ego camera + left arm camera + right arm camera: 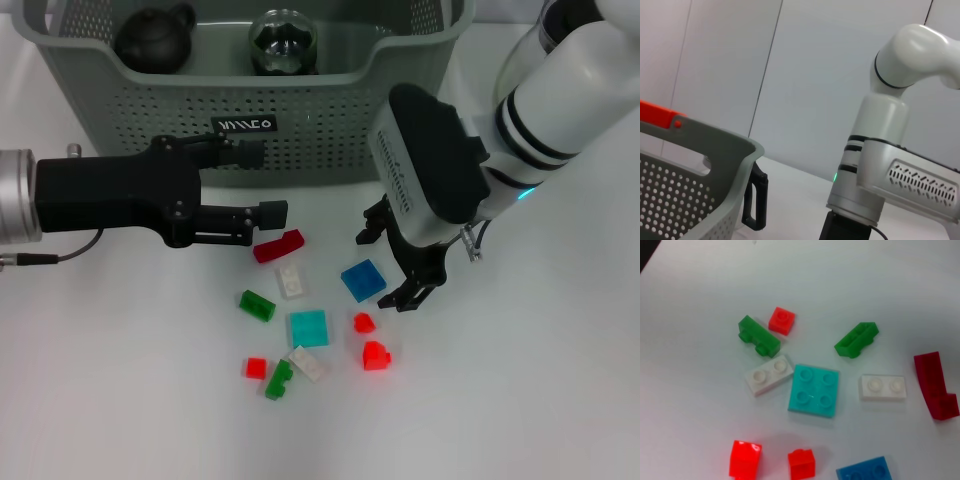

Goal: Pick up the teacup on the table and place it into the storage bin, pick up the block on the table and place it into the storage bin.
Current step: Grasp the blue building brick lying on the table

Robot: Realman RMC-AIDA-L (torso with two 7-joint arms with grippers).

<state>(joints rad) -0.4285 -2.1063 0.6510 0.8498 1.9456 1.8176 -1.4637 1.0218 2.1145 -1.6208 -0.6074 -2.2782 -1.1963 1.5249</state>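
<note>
The storage bin (300,110) stands at the far side of the white bench (520,400), and two vessels already sit inside it: a dark teapot-like pot (155,38) and a rounded glass vessel (282,42), which may be the teacup, though only its top shows over the rim, so I cannot be sure. No cup remains out on the bench, so the teacup half of the task looks done. The blocks are what is left: about ten small bricks lie scattered in front of the bin, among them a dark red curved piece (278,245), a blue square brick (363,280), a turquoise plate (308,328), two white bricks, green bricks and several small red ones (376,355). The right end effector (400,270) hangs just over the blue brick and a small red one (364,322), its fingers spread and holding nothing; its wrist view looks straight down on the cluster. The left end effector (258,185) reaches in well above the bench just in front of the bin wall, its fingers spread and empty, the lower one just beside the dark red piece. None of the blocks appears to be in the bin yet.
</note>
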